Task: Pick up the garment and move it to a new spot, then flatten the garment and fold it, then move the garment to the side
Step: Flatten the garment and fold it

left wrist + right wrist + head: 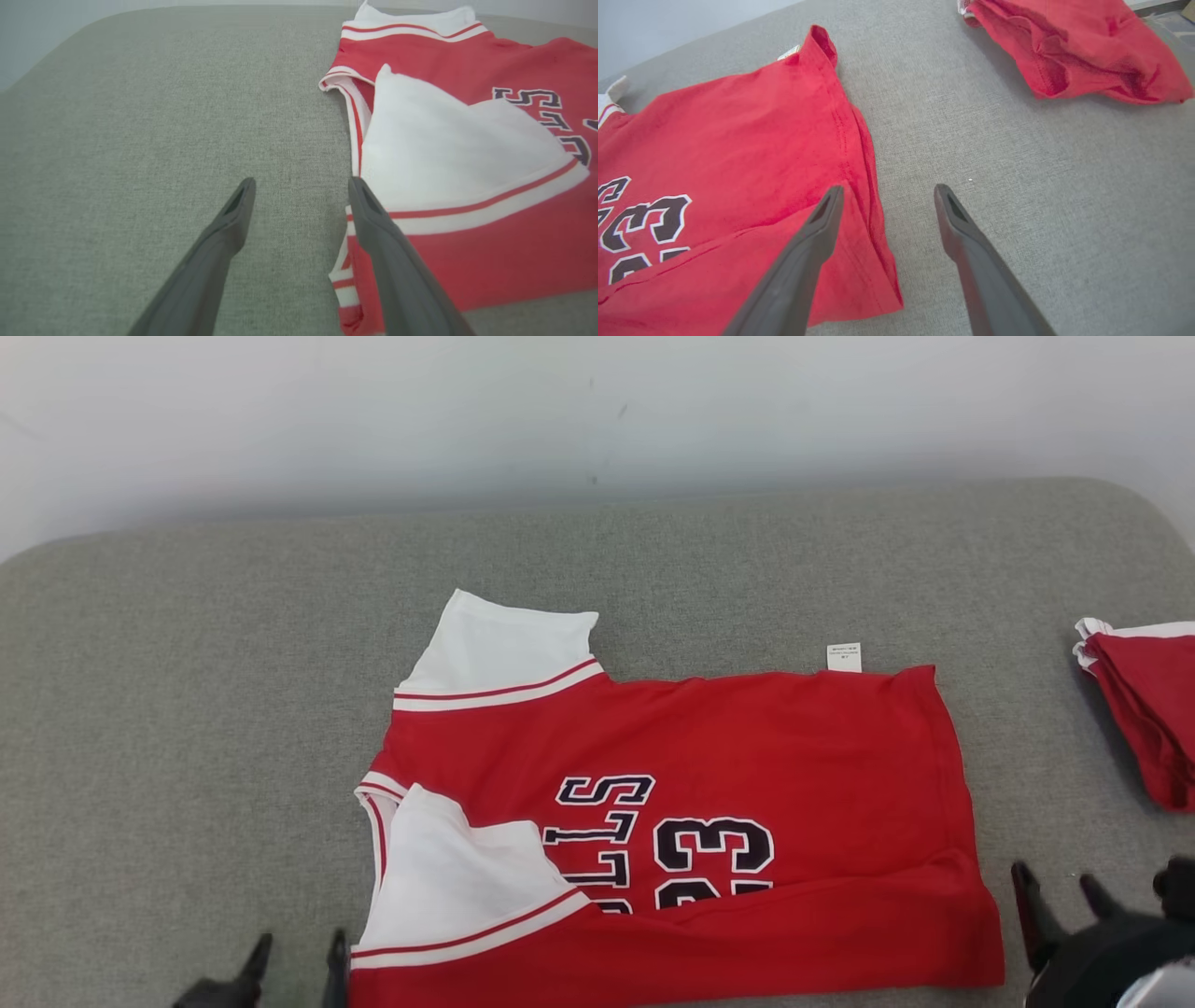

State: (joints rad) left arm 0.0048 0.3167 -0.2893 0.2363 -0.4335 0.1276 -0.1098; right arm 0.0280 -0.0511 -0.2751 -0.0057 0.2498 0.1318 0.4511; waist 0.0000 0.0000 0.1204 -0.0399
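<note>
Red garment [794, 756] seems half-folded; left gripper [299, 945] and right gripper [1055, 877] spread, empty; next fold needs corner grasps.

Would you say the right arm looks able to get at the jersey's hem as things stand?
Probably yes: the right tool stands open close beside the jersey, at its hem, and nothing lies between them.

garment [709, 784]: flat on worktop [187, 709], centre-front.
second garment [1148, 709]: on worktop, far right, well apart.
left tool [300, 941]: beside garment's near-left corner.
right tool [1055, 877]: beside its near-right corner.
</note>
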